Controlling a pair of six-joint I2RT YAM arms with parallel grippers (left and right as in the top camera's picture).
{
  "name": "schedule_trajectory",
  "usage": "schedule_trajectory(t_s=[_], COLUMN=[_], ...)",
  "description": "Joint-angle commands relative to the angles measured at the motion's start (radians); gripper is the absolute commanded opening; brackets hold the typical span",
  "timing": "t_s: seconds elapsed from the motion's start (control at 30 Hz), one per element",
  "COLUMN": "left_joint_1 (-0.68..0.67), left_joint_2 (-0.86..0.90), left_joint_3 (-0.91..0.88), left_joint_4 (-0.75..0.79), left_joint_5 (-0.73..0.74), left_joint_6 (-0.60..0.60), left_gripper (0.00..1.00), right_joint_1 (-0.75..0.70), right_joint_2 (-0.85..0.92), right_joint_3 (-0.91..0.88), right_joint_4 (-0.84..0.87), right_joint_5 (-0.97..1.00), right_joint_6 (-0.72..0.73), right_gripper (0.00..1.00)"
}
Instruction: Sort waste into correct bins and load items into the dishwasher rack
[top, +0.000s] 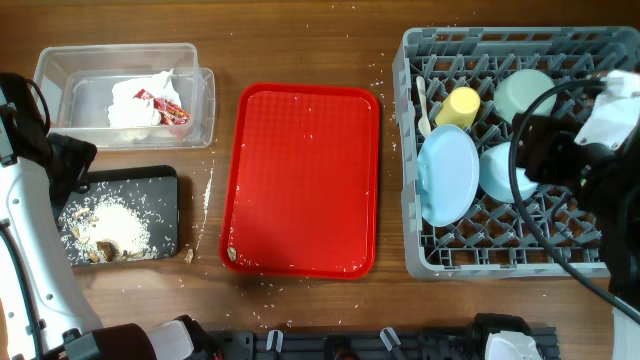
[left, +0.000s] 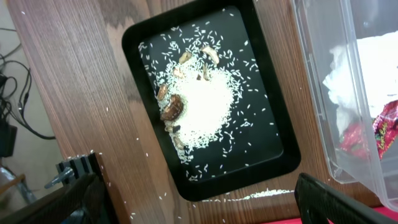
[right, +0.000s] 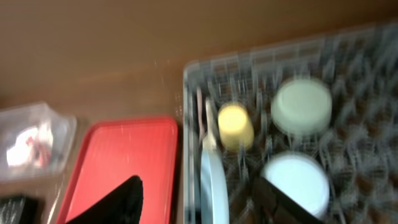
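The grey dishwasher rack (top: 480, 262) on the right holds a yellow cup (top: 460, 105), a pale green bowl (top: 522, 92), a light blue bowl (top: 497, 172), an upright light blue plate (top: 448, 175) and white cutlery (top: 423, 105). The clear tub (top: 60, 65) holds the white napkin (top: 135, 100) and red wrapper (top: 165, 108). The black tray (left: 140, 37) holds brown scraps (left: 171, 109) and white crumbs. My left gripper (left: 199, 198) is open and empty above the black tray. My right gripper (right: 199, 205) is open and empty above the rack, near the bowls.
A flat red serving tray (top: 300, 180) lies between the bins and the rack, with a small tan scrap in its corner. White crumbs are scattered on the wooden table around the black tray. A small scrap (top: 188, 256) lies on the table beside that tray's corner.
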Motion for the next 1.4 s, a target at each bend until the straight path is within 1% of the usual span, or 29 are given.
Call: schedule_trajectory(t_s=[0.0, 0.07, 0.1, 0.13, 0.17, 0.2, 0.3, 0.53, 0.6, 0.67, 0.8, 0.83, 0.9, 1.07, 1.2, 1.37], left_joint_1=[0.004, 0.004, 0.004, 0.004, 0.004, 0.004, 0.004, 0.004, 0.004, 0.004, 0.004, 0.004, 0.004, 0.004, 0.004, 0.004], left_joint_2=[0.000, 0.000, 0.000, 0.000, 0.000, 0.000, 0.000, 0.000, 0.000, 0.000, 0.000, 0.000, 0.000, 0.000, 0.000, 0.000], left_joint_3=[0.002, 0.002, 0.002, 0.002, 0.002, 0.002, 0.002, 0.002, 0.002, 0.002, 0.002, 0.002, 0.002, 0.002, 0.002, 0.002], left_joint_4=[0.003, 0.003, 0.003, 0.003, 0.003, 0.003, 0.003, 0.003, 0.003, 0.003, 0.003, 0.003, 0.003, 0.003, 0.003, 0.003], left_joint_5=[-0.002, -0.002, -0.002, -0.002, -0.002, -0.002, -0.002, -0.002, -0.002, -0.002, -0.002, -0.002, -0.002, -0.002, -0.002, -0.002], left_joint_6=[0.000, 0.000, 0.000, 0.000, 0.000, 0.000, 0.000, 0.000, 0.000, 0.000, 0.000, 0.000, 0.000, 0.000, 0.000, 0.000], left_gripper=[1.00, 1.00, 1.00, 1.00, 1.00, 1.00, 1.00, 1.00, 1.00, 1.00, 1.00, 1.00, 1.00, 1.00, 1.00, 1.00], right_joint_1=[0.000, 0.000, -0.001, -0.001, -0.001, -0.001, -0.001, 0.000, -0.001, 0.000, 0.000, 0.000, 0.000, 0.000, 0.000, 0.000], right_joint_2=[-0.011, -0.016, -0.021, -0.027, -0.032, -0.037, -0.069, -0.159, -0.167, -0.164, -0.153, -0.152, -0.150, -0.150, -0.150, -0.150], right_joint_3=[0.012, 0.012, 0.012, 0.012, 0.012, 0.012, 0.012, 0.012, 0.012, 0.012, 0.012, 0.012, 0.012, 0.012, 0.012, 0.012], right_joint_4=[0.150, 0.273, 0.362, 0.428, 0.483, 0.539, 0.603, 0.579, 0.545, 0.467, 0.224, 0.137, 0.014, -0.186, -0.255, -0.256], right_joint_5=[-0.077, -0.103, -0.101, -0.098, -0.098, -0.099, -0.098, -0.024, -0.011, -0.011, -0.010, -0.010, 0.036, 0.050, 0.050, 0.050], right_joint_6=[-0.020, -0.020, -0.022, -0.020, -0.019, -0.020, -0.020, -0.054, -0.055, -0.054, -0.054, -0.054, -0.053, -0.054, -0.053, -0.054], right_gripper=[0.60, 0.65, 0.73, 0.87, 0.96, 0.99, 0.99, 1.00, 1.00, 1.00, 1.00, 1.00, 1.00, 1.00, 1.00, 1.00])
